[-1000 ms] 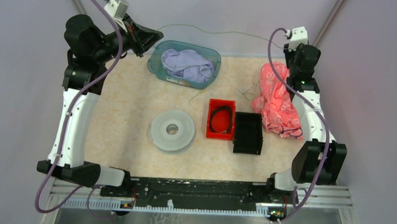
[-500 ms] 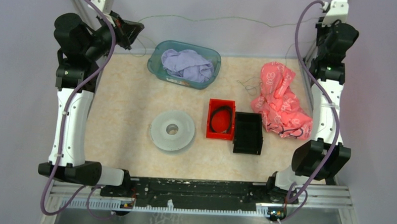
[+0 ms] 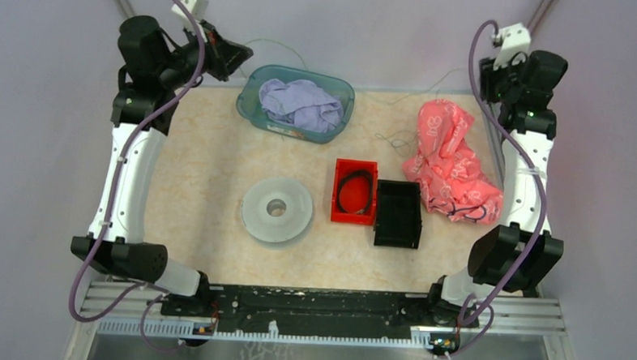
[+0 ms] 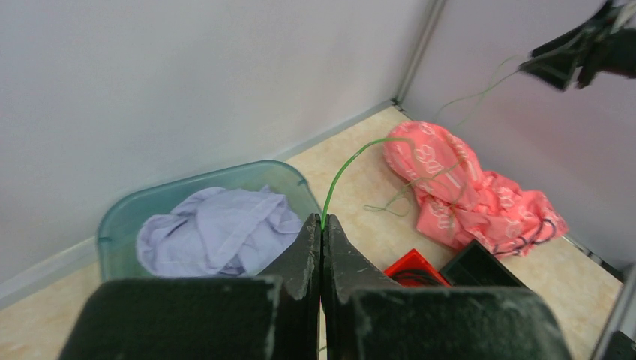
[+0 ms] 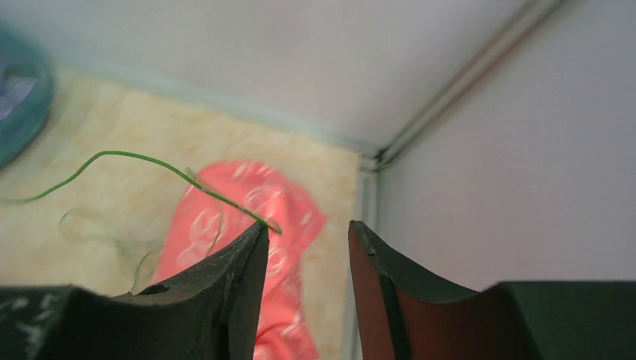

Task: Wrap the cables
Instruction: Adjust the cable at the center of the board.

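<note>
Green, thread-fine wire is the part of the cables (image 4: 336, 177) that shows best. It rises from the tips of the left gripper (image 4: 322, 222), whose jaws are pressed together on it, arches over the table and falls toward the pink cloth (image 4: 450, 180), where a loose tangle lies on the table just beside the fabric. The right gripper (image 5: 307, 226) hangs high at the far right corner with its jaws apart; the free end of the wire leans on the inner edge of one finger and is not clamped. I judge this wire to be very light, springy enough to hold its own curve, and slippery, so it may slide out of a weak pinch and catch on fabric. A hold near an end, with the strand across the pads, seems safest. From above, the strand nearly disappears against the pale wall, yellow and orange threads cannot be made out, and whether the tangle runs under the cloth is hidden. The white spool (image 3: 276, 208) lies well apart from it.
</note>
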